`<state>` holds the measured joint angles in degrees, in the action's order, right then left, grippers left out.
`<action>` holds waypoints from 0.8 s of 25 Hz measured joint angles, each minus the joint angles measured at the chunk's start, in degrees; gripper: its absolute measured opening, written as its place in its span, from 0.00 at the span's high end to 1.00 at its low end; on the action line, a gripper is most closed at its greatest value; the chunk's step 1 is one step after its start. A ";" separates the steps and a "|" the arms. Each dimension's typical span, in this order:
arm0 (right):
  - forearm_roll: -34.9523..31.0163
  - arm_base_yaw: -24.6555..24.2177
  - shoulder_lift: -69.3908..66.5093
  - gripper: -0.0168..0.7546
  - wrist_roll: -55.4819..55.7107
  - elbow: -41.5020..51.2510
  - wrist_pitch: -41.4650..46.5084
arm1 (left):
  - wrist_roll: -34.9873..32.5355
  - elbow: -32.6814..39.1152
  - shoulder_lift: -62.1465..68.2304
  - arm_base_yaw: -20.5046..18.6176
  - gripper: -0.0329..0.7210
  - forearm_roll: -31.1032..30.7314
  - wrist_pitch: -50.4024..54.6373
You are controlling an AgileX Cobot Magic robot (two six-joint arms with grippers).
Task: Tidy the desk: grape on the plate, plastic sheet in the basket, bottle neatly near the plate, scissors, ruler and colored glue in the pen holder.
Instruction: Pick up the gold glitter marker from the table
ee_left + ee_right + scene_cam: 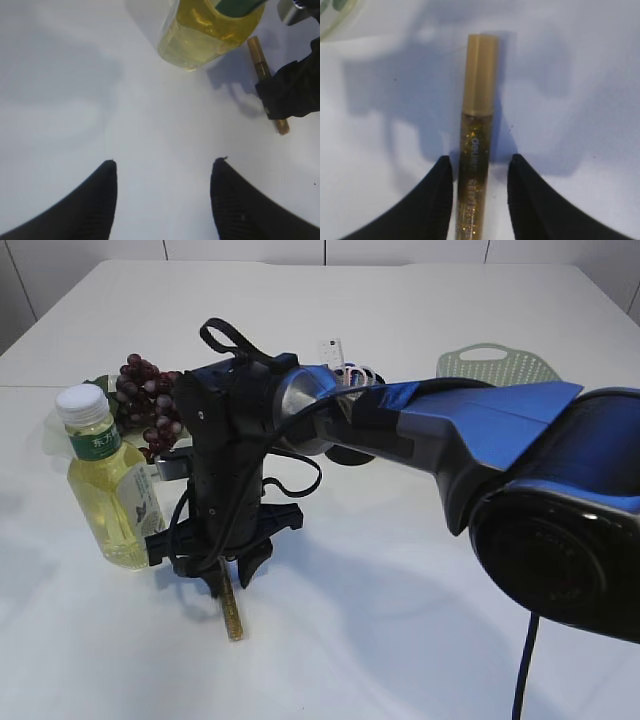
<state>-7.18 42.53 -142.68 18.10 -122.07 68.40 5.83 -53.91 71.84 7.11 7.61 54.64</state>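
A gold glitter glue tube lies flat on the white table; it also shows in the exterior view and the left wrist view. My right gripper is open and down at the table, one finger on each side of the tube, with a gap at the right finger. In the exterior view the right gripper reaches across to the left. A bottle of yellow drink stands upright just left of it. Dark grapes lie behind the bottle. My left gripper is open and empty above bare table.
A green perforated basket lies at the back right. A pen holder with white items stands behind the right arm, mostly hidden. A pale plate rim shows by the grapes. The blue right arm fills the right foreground.
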 joint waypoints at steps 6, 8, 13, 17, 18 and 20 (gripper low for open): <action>0.36 0.00 0.00 0.72 0.00 0.00 0.00 | 0.00 0.00 0.00 0.00 0.38 -0.13 -0.10; 0.36 0.00 0.00 0.73 0.00 0.00 0.00 | 0.00 0.00 0.00 0.00 0.38 -0.22 -0.10; 0.36 0.00 0.00 0.76 0.00 0.00 -0.04 | 0.00 0.00 0.00 0.00 0.38 -0.22 -0.10; 0.36 0.00 0.00 0.87 0.00 0.00 -0.04 | 0.00 0.00 0.00 0.00 0.38 -0.22 -0.10; 0.36 0.00 0.00 0.87 0.00 0.00 -0.04 | 0.00 0.00 0.00 0.00 0.38 -0.22 -0.10; 0.36 0.00 0.00 0.88 0.00 -0.09 -0.04 | 0.00 0.00 0.00 0.00 0.38 -0.22 -0.10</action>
<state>-6.82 42.53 -142.68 18.10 -122.16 68.36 5.83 -53.91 71.84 7.11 7.39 54.54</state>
